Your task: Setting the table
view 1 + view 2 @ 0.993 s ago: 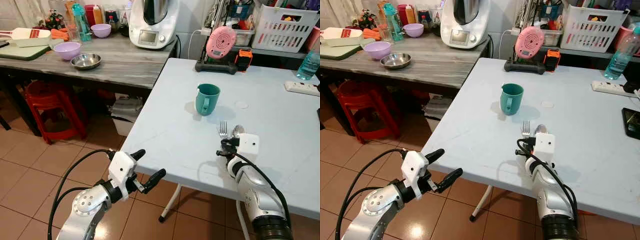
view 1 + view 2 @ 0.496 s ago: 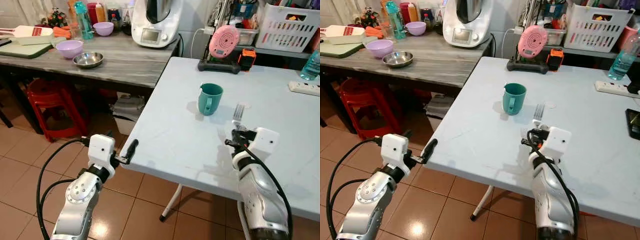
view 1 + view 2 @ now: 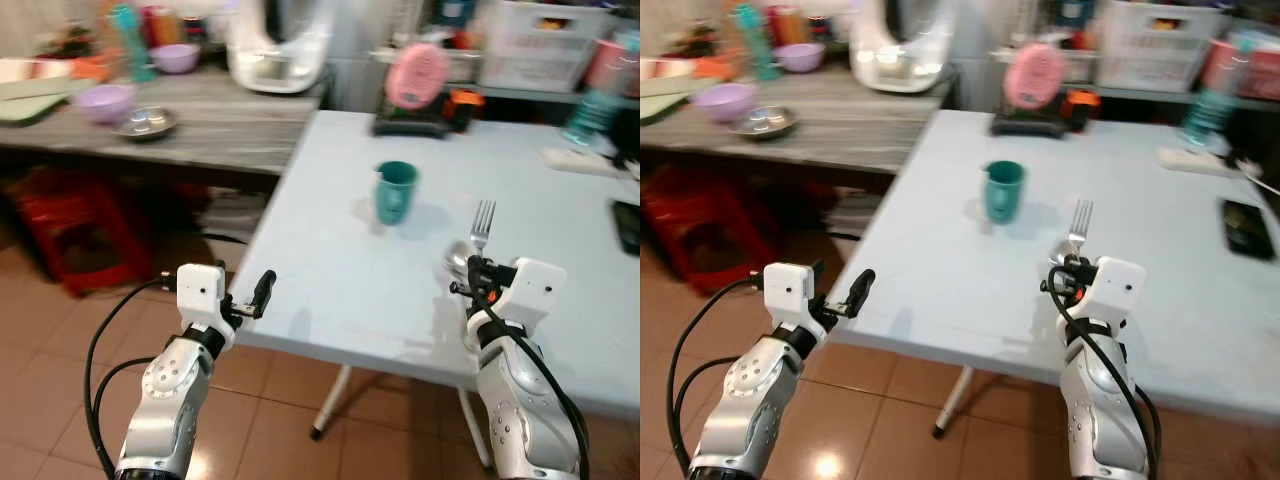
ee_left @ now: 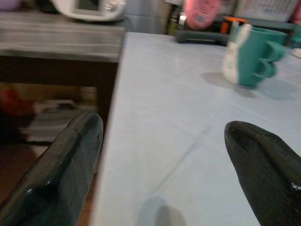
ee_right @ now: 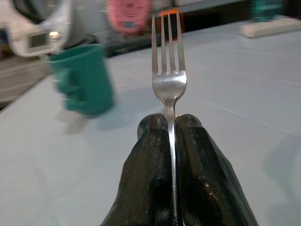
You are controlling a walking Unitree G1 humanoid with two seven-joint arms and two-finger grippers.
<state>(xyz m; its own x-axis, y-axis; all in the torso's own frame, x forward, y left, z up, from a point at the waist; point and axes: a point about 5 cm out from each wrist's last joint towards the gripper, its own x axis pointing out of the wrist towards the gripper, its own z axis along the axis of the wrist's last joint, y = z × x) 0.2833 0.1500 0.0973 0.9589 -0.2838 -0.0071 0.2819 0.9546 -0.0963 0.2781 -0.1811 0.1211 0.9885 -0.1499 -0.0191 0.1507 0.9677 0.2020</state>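
Left eye view, lower left: the left hand [image 3: 262, 292] hangs with fingers spread, empty, at the near edge of the pale blue tabletop [image 3: 340, 290]. Mid-frame stands a teal mug [image 3: 395, 192]. At lower right, the right hand [image 3: 474, 277] pinches a silver fork [image 3: 482, 222] upright, tines up, beside a spoon [image 3: 456, 261].

Fork [image 5: 168, 70] between end effector fingers [image 5: 150, 179]
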